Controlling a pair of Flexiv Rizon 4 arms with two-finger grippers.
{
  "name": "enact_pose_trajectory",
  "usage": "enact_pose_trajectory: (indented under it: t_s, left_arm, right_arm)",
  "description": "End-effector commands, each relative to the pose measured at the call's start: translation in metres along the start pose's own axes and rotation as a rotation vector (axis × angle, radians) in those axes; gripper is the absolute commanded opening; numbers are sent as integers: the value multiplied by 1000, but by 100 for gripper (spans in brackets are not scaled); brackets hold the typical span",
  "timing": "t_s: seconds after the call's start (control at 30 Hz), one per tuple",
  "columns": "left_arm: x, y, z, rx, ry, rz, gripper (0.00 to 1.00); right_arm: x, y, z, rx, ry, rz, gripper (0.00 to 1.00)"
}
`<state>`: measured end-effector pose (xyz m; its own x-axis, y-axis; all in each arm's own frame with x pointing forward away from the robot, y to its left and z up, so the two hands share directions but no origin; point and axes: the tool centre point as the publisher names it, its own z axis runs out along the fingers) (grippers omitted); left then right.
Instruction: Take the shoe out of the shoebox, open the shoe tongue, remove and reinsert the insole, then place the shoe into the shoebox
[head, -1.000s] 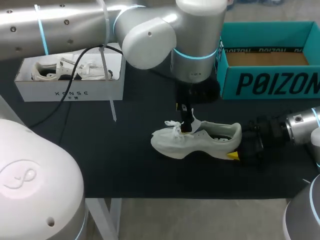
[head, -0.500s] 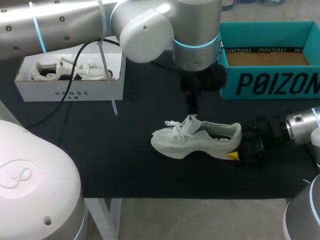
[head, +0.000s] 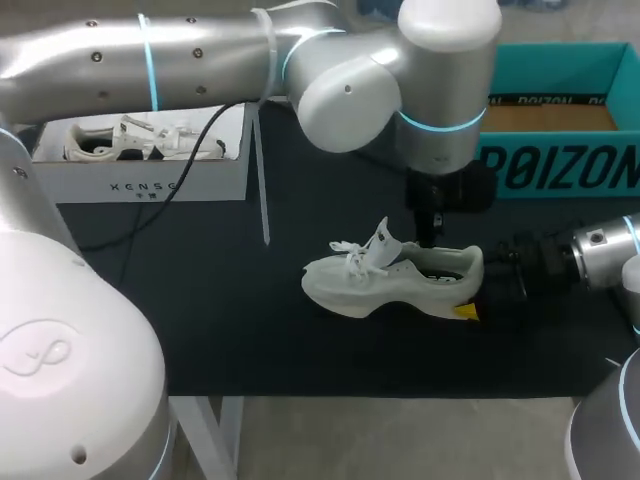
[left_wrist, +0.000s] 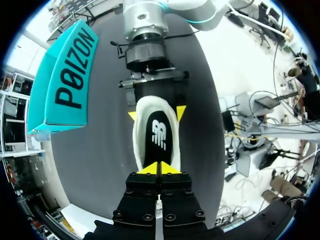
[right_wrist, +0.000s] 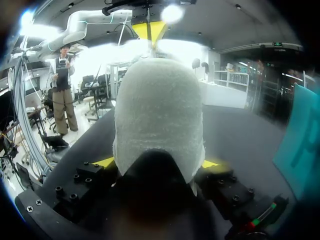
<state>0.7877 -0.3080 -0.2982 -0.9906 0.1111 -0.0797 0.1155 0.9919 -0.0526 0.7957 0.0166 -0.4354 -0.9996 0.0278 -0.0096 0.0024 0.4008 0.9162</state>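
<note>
A white sneaker (head: 385, 280) lies on its sole on the black mat, toe to the left, tongue (head: 381, 240) standing up. My right gripper (head: 480, 288) is shut on its heel, a yellow tip on each side; in the right wrist view the heel (right_wrist: 157, 112) fills the space between the pads (right_wrist: 107, 161). My left gripper (head: 428, 238) hangs over the shoe's opening. In the left wrist view its tips (left_wrist: 159, 169) are shut together above the black insole (left_wrist: 159, 137), with nothing visibly between them. The teal shoebox (head: 560, 165) stands open at the back right.
A white box (head: 140, 170) holding another white shoe sits at the back left. A black cable (head: 130, 230) trails across the mat on the left. The mat's front edge (head: 350, 395) runs close below the sneaker.
My left arm has swung right, from the tongue to above the shoe's opening, and its fingers have shut. The tongue now stands more upright. The right gripper has stayed still.
</note>
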Motion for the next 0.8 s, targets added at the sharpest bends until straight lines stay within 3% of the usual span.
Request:
enact_pose_trajectory:
  t_s: [0.03, 0.3, 0.8]
  left_arm:
    - [-10, -15, 23, -17, 30, -5, 0]
    - [-4, -14, 41, -73, 61, -41, 0]
    - [15, -2, 74, -102, 106, -75, 0]
  right_arm:
    - [0, -3, 5, 3, -2, 1, 0]
    - [0, -3, 5, 3, -2, 1, 0]
    - [0, -3, 5, 3, -2, 1, 0]
